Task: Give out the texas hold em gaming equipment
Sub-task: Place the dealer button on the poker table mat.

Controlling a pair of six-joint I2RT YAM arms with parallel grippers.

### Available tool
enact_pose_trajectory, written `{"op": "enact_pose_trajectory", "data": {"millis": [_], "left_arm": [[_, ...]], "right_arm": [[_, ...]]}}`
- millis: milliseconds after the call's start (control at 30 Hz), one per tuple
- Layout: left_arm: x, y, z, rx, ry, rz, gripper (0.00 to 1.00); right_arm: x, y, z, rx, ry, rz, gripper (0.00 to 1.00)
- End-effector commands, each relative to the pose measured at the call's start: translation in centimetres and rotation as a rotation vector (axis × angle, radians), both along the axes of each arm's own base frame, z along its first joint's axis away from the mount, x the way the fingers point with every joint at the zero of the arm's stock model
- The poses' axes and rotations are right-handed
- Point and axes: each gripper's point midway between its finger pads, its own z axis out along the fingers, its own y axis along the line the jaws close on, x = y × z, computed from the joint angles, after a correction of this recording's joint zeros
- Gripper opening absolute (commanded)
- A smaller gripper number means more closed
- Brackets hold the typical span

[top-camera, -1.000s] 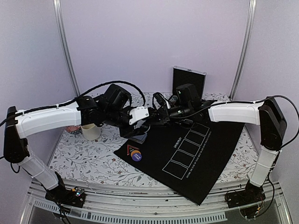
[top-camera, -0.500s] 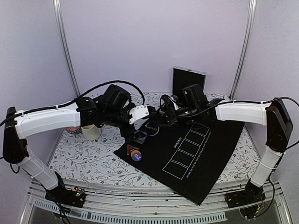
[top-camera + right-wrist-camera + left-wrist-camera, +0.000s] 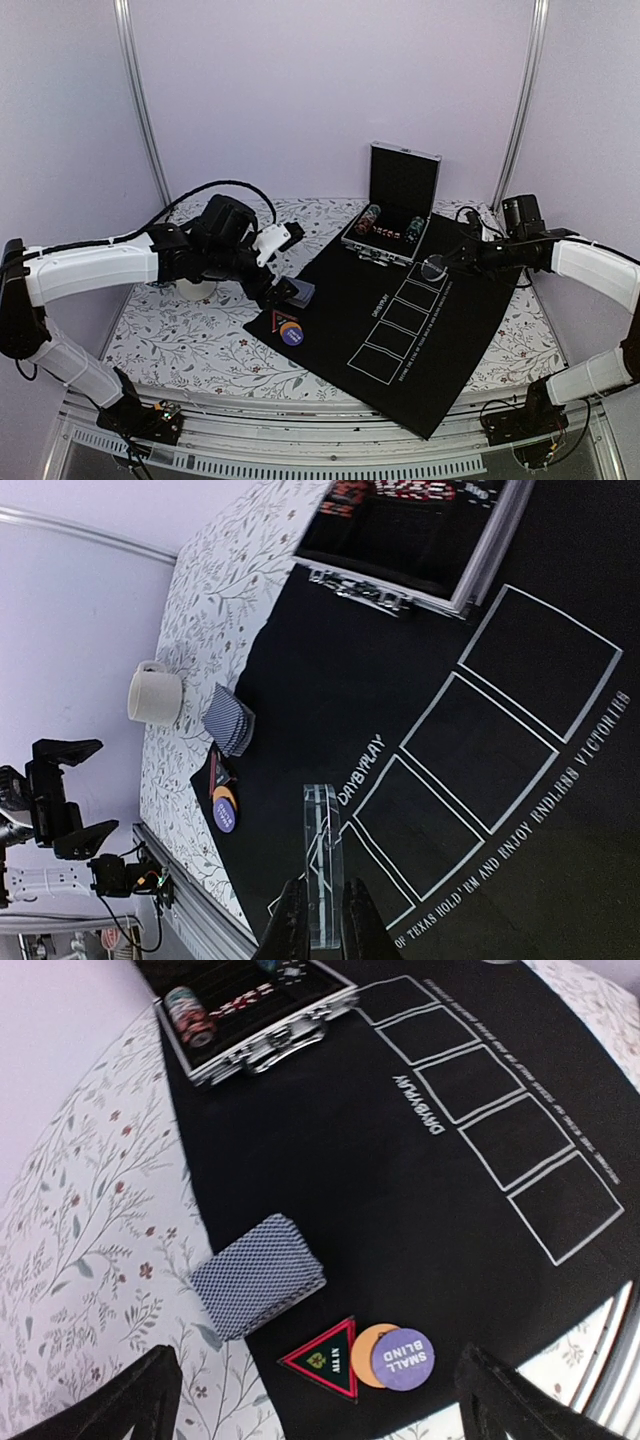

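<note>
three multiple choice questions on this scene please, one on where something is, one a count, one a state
1. Where does the deck lie?
A in the case
B at the mat edge, by the buttons
C in the cup

2. How many white boxes are printed on the mat?
A three
B five
C seven

3. What is the right pincer doing?
A open, empty
B shut on the deck
C shut on a clear disc

Answers:
1 B: the left wrist view shows it across the mat's edge next to the buttons.
2 B: five outlines stand in one row.
3 C: the right wrist view shows the disc clamped edge-on.
</note>
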Motion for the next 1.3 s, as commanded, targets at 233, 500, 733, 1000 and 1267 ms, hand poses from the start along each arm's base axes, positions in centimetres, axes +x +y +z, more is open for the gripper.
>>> {"op": "enact_pose_trajectory", "data": {"millis": [233, 500, 733, 1000, 1267], "left_arm": [[6.3, 10.0, 7.4, -0.231, -0.146, 0.690, 0.98], [7.7, 15.5, 7.9, -0.380, -0.124, 0.844, 0.98], [9.3, 20.3, 8.8, -0.357, -0.200, 1.020, 0.98], [9.4, 21.1, 5.9, -0.280, -0.196, 1.030, 0.98], [8.6, 21.3, 7.2, -0.286, -0.217, 1.007, 0.98]], "right_arm": [[-0.3, -5.5, -2.2, -0.041, 0.088, -0.215, 0.02], [-0.1, -7.4, -3.1, -0.054, 0.100, -0.288, 0.02], [-1.2, -10.1, -4.9, -0.071, 0.134, -0.370, 0.02], [-1.4, -11.1, -5.4, -0.095, 0.136, -0.408, 0.02], [-1.3, -11.2, -6.4, -0.101, 0.183, -0.416, 0.02]]}}
